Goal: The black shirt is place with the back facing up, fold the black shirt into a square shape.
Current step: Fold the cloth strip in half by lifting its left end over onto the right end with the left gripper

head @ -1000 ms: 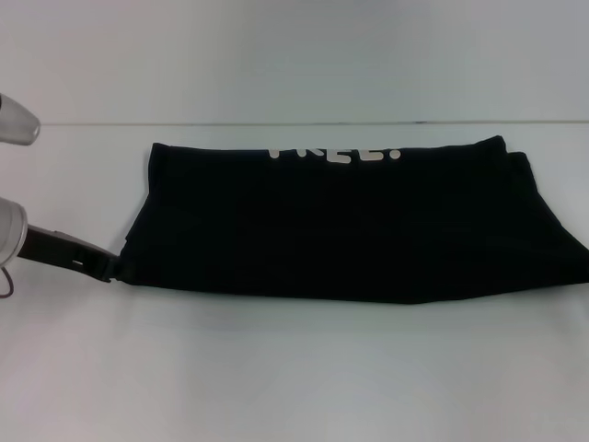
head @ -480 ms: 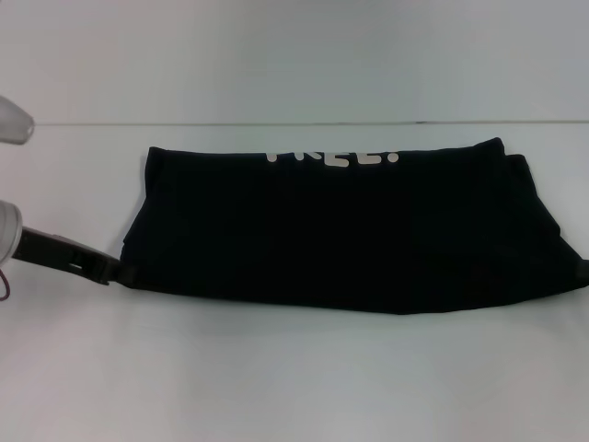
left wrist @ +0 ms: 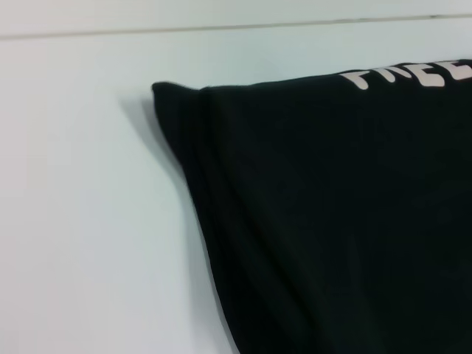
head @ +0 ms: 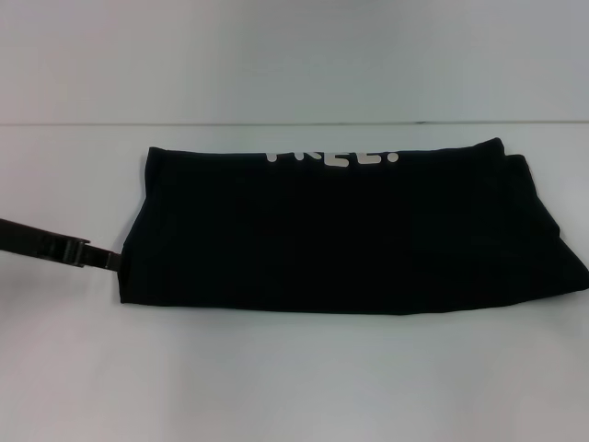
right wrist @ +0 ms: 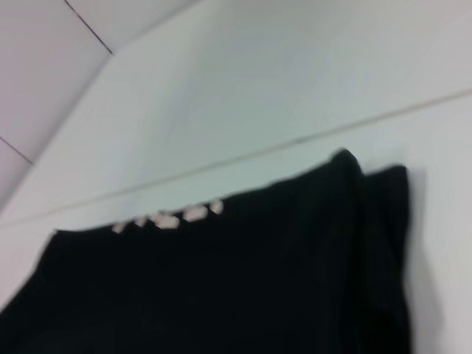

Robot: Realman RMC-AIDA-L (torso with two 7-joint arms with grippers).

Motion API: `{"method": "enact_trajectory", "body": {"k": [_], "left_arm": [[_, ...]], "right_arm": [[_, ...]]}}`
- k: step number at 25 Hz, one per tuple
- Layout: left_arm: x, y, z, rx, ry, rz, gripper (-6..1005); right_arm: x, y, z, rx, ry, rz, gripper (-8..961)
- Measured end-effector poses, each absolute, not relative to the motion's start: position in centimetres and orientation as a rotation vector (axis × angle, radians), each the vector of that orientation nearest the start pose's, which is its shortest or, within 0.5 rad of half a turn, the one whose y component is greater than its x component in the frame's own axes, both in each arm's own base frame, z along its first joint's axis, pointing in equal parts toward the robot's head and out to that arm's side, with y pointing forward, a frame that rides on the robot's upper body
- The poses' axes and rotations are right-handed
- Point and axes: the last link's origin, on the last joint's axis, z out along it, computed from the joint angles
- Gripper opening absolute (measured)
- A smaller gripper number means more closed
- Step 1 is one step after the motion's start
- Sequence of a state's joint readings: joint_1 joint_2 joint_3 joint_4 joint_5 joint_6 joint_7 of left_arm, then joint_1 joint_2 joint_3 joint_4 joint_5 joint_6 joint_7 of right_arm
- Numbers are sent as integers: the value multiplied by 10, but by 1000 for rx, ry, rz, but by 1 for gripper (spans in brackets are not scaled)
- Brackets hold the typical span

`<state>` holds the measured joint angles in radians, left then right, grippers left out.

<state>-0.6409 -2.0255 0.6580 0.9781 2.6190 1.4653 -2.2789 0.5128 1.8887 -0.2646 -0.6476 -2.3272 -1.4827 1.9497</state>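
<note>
White tabletop (head: 276, 378) carries the black shirt (head: 350, 230), folded into a long band; left gripper (head: 109, 260) touches its left edge, finger state unclear; next, fold the band crosswise.

1. You see the left gripper (head: 109, 261) only as a dark bar running off the head view's left edge; its tip meets the black shirt (head: 350, 230) at the near left corner, and you cannot tell how its fingers stand.
2. The white lettering (head: 333, 157) is cut by the far fold, so you read only its lower halves.
3. The shirt's near right corner runs off the right edge.
</note>
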Motion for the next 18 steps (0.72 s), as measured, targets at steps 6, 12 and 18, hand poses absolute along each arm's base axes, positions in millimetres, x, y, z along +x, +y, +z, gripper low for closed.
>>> {"method": "enact_trajectory", "body": {"k": [6,12,18], "left_arm": [[-281,355,72,-2272,-1688,-39,441],[-266,348,52,-2233,-2058,-304,576],[-271,353,45,-2010,-2303,-624,868]], "right_arm": [[339,344,114,-2189,1376,670,684],[315,360,105,-2290,1281,681,813],[294,375,109,-2370,1177,681,876]]}}
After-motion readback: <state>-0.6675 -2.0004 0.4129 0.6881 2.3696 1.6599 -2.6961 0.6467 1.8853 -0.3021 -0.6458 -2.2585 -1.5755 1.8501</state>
